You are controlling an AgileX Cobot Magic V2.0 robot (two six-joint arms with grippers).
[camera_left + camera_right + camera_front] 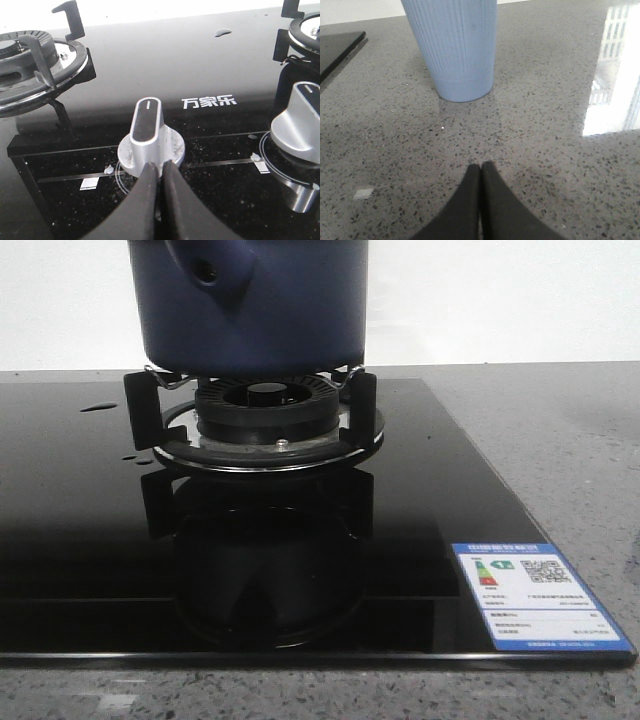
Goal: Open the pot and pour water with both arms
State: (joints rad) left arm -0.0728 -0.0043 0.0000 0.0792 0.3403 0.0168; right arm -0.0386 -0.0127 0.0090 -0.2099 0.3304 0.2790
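Note:
The dark navy pot (255, 305) stands on the burner (268, 415) of the black glass hob; its stubby handle with a round hole faces the front camera, and its top is cut off by the frame. No gripper shows in the front view. In the left wrist view my left gripper (160, 167) is shut and empty, its tips close in front of a silver stove knob (148, 135). In the right wrist view my right gripper (481, 167) is shut and empty over the speckled grey counter, a short way from a pale blue ribbed cup (452, 47).
The black hob (90, 540) carries an energy label (535, 600) at its front right corner and a few water drops (98, 407). A second knob (300, 122) and another burner (30, 65) show in the left wrist view. Grey stone counter (580, 440) surrounds the hob.

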